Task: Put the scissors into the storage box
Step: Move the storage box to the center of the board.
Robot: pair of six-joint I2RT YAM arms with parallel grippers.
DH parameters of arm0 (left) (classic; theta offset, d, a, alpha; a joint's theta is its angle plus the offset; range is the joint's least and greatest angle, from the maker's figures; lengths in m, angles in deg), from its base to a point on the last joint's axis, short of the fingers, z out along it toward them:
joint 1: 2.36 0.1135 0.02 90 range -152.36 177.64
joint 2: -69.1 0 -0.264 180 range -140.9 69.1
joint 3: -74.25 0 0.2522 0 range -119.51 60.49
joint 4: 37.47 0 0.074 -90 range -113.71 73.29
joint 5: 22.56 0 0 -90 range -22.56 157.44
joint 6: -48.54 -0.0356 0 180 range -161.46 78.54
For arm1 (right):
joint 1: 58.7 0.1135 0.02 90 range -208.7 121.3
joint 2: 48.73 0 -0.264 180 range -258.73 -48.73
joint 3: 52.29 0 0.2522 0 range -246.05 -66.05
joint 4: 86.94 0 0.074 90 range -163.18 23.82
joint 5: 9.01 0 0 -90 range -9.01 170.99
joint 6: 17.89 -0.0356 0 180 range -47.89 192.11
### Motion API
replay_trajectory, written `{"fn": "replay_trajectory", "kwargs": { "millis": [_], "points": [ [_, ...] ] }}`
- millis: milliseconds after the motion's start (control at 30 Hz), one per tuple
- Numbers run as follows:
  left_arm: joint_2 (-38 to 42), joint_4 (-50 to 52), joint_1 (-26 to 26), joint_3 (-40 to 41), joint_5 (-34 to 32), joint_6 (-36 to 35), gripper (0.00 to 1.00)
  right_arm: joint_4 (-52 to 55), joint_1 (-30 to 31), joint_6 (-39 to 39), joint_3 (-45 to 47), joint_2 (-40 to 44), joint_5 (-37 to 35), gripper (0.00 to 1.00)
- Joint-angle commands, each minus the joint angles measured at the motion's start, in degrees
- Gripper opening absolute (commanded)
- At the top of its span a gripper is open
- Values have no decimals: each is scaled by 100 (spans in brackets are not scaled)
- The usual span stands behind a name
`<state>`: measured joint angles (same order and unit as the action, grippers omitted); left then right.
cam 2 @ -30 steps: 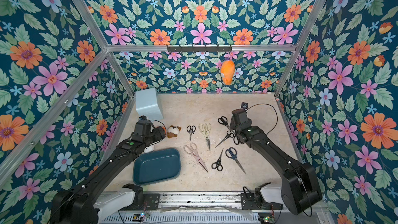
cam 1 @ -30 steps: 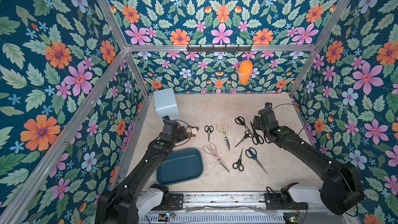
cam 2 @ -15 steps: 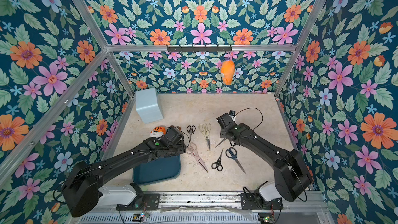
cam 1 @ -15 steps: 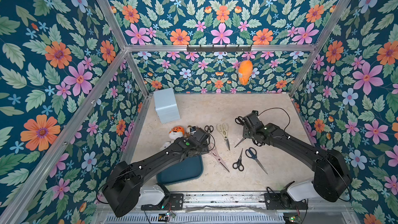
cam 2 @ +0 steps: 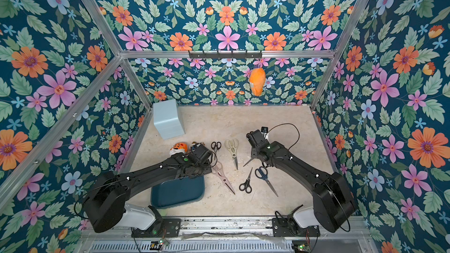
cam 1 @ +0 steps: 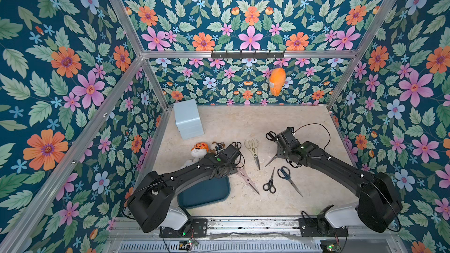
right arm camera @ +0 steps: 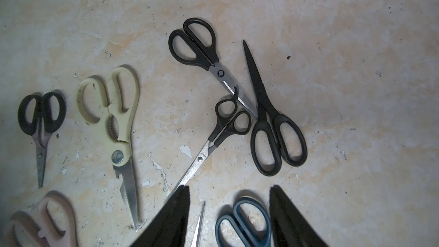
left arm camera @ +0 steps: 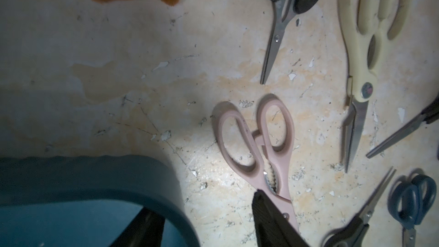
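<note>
Several scissors lie loose on the beige floor. The dark teal storage box (cam 1: 209, 195) sits at the front left, partly under my left arm, and no scissors show in the part I can see. My left gripper (left arm camera: 206, 224) is open: one finger hangs over the box rim (left arm camera: 95, 181), the other over the pivot of the pink shears (left arm camera: 259, 153). My right gripper (right arm camera: 230, 210) is open and hangs over the blue-handled scissors (right arm camera: 244, 222), apart from them. Cream shears (cam 1: 253, 152) and a small black pair (cam 1: 236, 145) lie between the arms. Three black pairs (right arm camera: 273, 127) overlap nearby.
A pale blue block (cam 1: 188, 119) stands at the back left. Plush toys (cam 1: 201, 149) lie beside my left wrist. An orange plush (cam 1: 277, 81) hangs on the back wall. Another small black pair (cam 1: 270, 183) lies near the front. Flowered walls close in on three sides.
My left arm swung from the back left by the plush toys to above the box corner and pink shears. My right arm shifted leftward and forward over the scissors cluster.
</note>
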<state>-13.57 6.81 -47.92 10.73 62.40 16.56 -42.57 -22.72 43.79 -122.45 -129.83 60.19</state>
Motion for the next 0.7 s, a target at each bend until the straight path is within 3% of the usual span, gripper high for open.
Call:
{"fn": "replay_trajectory", "kwargs": {
  "millis": [0, 433, 667],
  "points": [
    [-94, -314, 191, -90, 39, -157, 65, -44, 5, 129, 24, -2, 42, 56],
    [-912, -1105, 986, -732, 51, -335, 66, -77, 5, 430, 10, -186, 135, 57],
    [-908, -1218, 1203, -802, -131, -378, 68, -38, 18, 608, -222, -450, 1048, 55]
  ]
}}
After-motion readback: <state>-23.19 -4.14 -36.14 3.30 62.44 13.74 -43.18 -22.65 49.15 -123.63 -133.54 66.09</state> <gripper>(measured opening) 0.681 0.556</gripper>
